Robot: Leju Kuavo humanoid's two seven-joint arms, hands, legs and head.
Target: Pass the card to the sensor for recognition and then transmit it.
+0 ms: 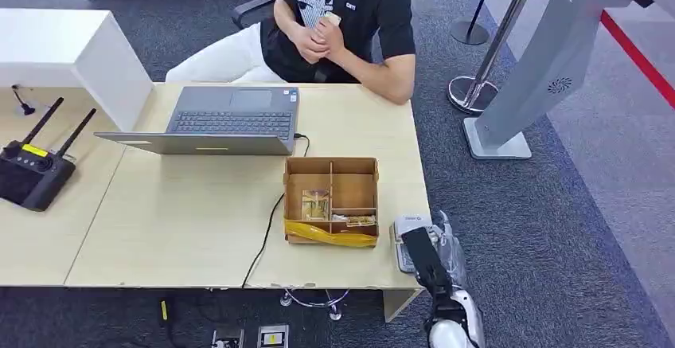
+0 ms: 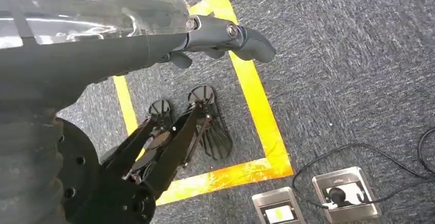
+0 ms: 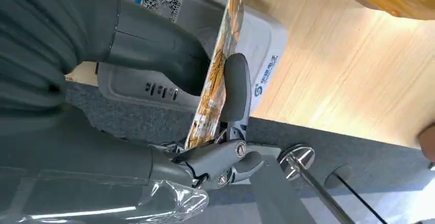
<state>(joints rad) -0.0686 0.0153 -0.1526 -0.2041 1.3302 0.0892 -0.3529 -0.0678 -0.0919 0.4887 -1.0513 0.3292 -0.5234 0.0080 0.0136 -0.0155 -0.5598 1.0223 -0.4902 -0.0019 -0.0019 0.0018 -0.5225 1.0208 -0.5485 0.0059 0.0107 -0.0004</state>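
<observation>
Card (image 3: 218, 65), pinched edge-on between the thumb and a finger of the right hand (image 3: 205, 75), stands just over the sensor (image 3: 256, 39), the pale grey box at the tabletop (image 1: 199, 220) corner nearest the robot. From the right wrist the card's long axis runs out from the hand across the sensor's top, its flat face tilted up rather than lying down on it, so the scan seems to turn on laying that face toward the box. The right hand is plainly the nearer one; the left hand (image 2: 225, 34) hangs over the floor well away from the sensor, fingers curled with nothing in them. Beyond the sensor sits a wooden tray (image 1: 330, 198), then a laptop (image 1: 231, 121), and past the tabletop's far edge a seated person (image 1: 334, 21), probably the one to receive the card.
</observation>
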